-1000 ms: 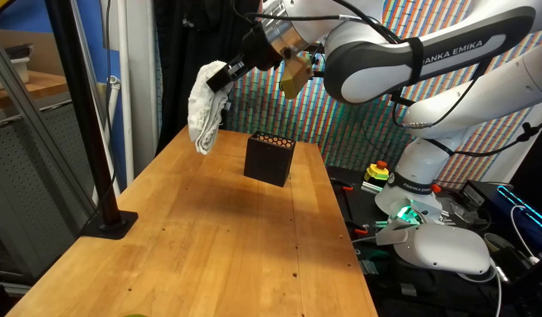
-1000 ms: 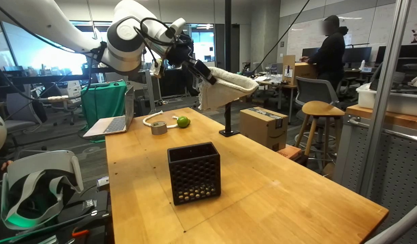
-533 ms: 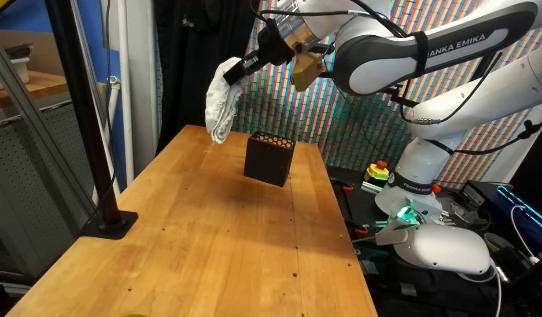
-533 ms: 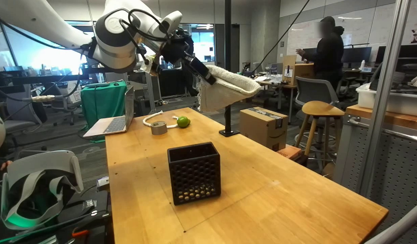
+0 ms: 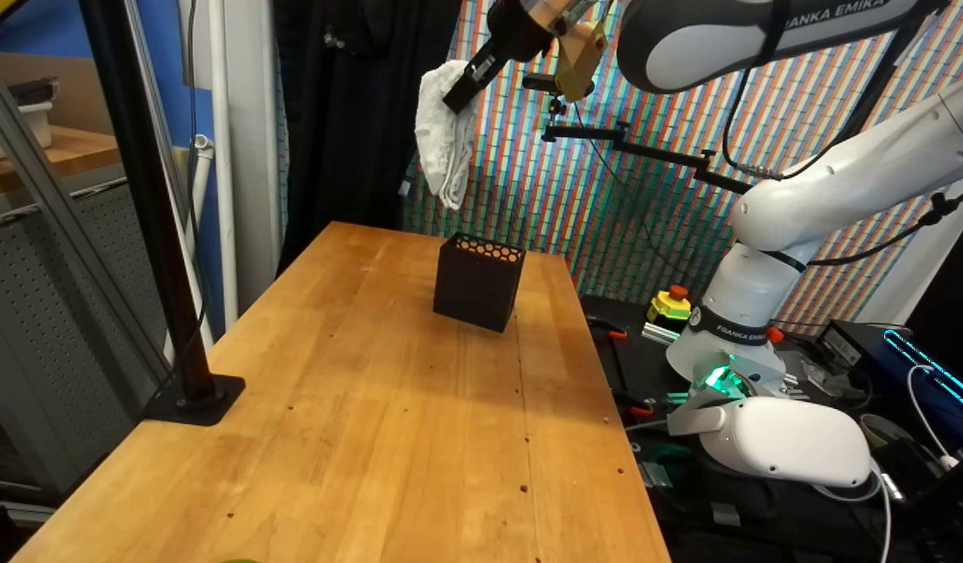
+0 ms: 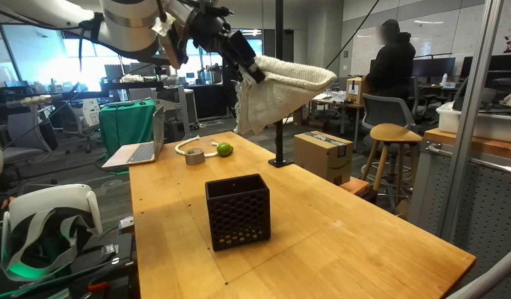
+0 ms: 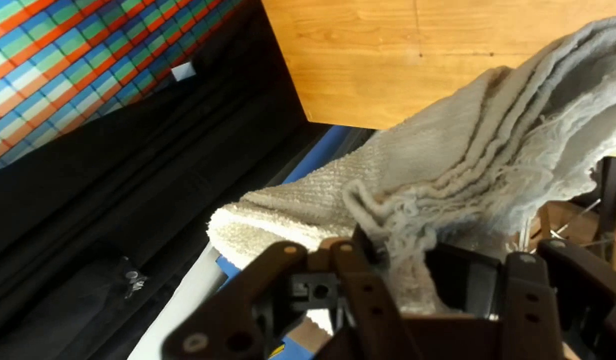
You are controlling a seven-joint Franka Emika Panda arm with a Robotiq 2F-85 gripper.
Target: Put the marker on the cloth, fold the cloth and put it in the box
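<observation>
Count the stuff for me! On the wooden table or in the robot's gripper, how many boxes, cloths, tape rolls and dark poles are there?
Black box on the wooden table: 1
Off-white cloth in the gripper: 1
Tape roll on the table: 1
Dark pole standing on the table: 1
Total: 4

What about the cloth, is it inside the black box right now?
No, in both exterior views the pincer holds the cloth up in the air, apart from the black box on the table.
</observation>
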